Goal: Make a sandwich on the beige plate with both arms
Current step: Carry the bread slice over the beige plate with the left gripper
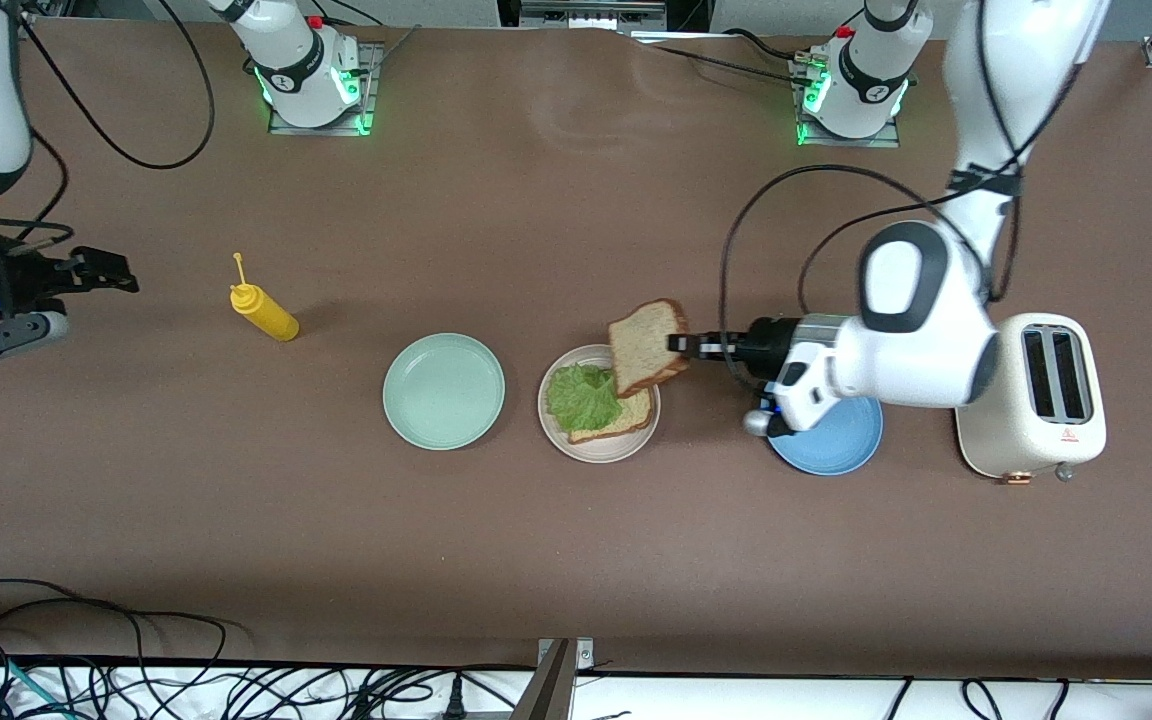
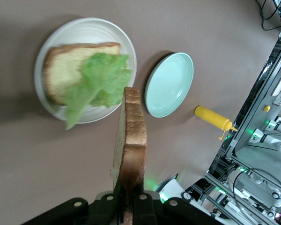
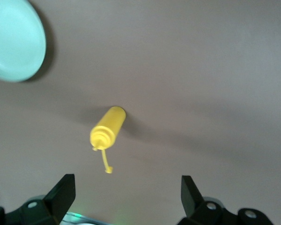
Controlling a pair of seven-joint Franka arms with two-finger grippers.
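Topping the sandwich is judged the step in hand: a second bread slice (image 1: 648, 346), pinched by the left gripper (image 1: 678, 343), is held over the beige plate's (image 1: 598, 450) rim above lettuce (image 1: 583, 396) and bottom slice (image 1: 626, 417), lowering flat being called for next, while the right gripper (image 1: 126, 272) is kept waiting, jaws spread, at the table's right-arm end.

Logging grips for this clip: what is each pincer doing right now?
Left pincer: shut on the top bread slice, over the beige plate.
Right pincer: open, holding nothing, waiting.
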